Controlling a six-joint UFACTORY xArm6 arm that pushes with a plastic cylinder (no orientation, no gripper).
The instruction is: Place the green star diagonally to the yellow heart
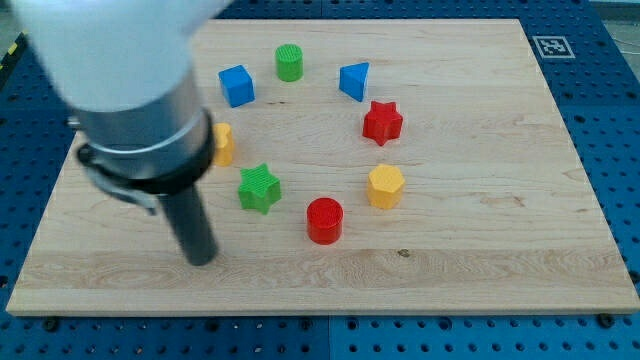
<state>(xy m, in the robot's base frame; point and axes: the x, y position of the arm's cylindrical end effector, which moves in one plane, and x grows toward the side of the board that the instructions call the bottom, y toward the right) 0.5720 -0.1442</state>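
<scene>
The green star (259, 188) lies on the wooden board, left of centre. A yellow block (223, 144), likely the yellow heart, sits just up and left of the star; the arm hides most of it. My tip (202, 260) rests on the board below and left of the green star, about a block's width away from it and not touching it.
Other blocks form a ring: a blue cube (237, 85), a green cylinder (289, 62), a blue triangle (354, 80), a red star (382, 122), a yellow hexagon (385, 186) and a red cylinder (324, 220). The board's bottom edge (320, 312) runs near the view's bottom.
</scene>
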